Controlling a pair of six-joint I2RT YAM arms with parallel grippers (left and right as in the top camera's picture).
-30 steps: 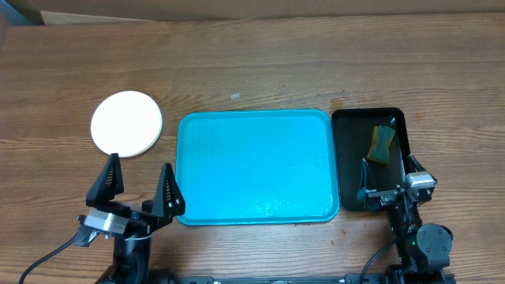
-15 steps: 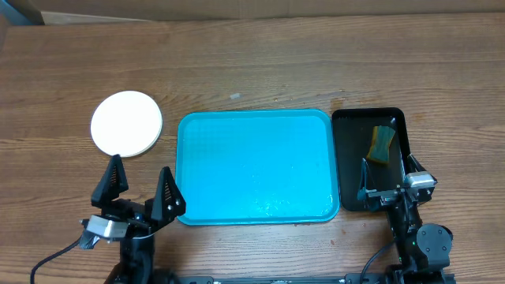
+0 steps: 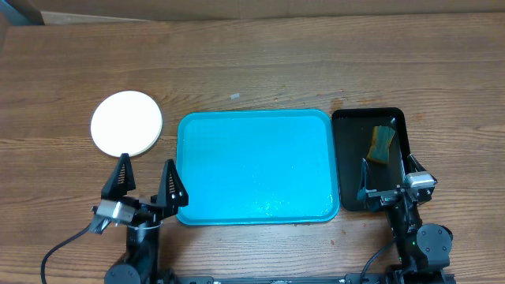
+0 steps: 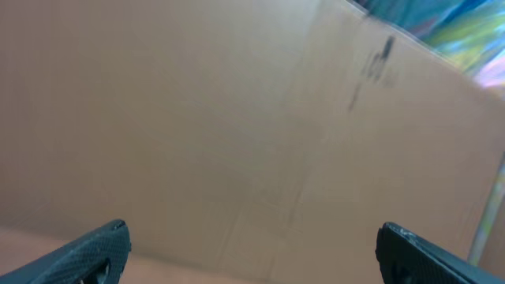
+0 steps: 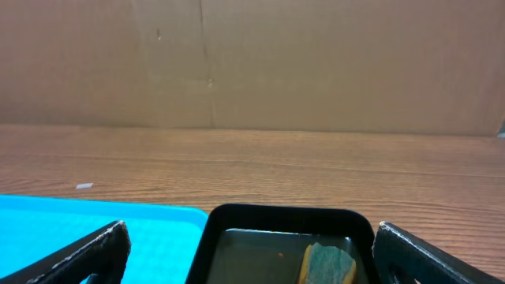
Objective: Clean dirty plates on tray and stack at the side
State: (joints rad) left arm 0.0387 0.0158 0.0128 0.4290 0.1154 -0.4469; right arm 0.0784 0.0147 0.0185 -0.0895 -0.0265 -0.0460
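The plates (image 3: 126, 124) lie in a stack on the wooden table left of the tray, a clean white one on top and a pale rim showing under it. Nothing lies on the turquoise tray (image 3: 256, 166) apart from a wet sheen near its front edge; its corner (image 5: 95, 225) also shows in the right wrist view. My left gripper (image 3: 147, 181) stands open just in front of the plates, at the tray's front left corner, with nothing in it. Its camera sees only a cardboard wall between its fingertips (image 4: 99, 248). My right gripper (image 3: 387, 178) is open over the front of the black tray.
A narrow black tray (image 3: 371, 158) right of the turquoise one holds liquid and a yellow-green sponge (image 3: 381, 143); both black tray (image 5: 284, 225) and sponge (image 5: 327, 264) show in the right wrist view. A cardboard wall runs along the table's far edge.
My left gripper has come down and shifted a little to the right, still open. The right arm, plates and trays have not moved.
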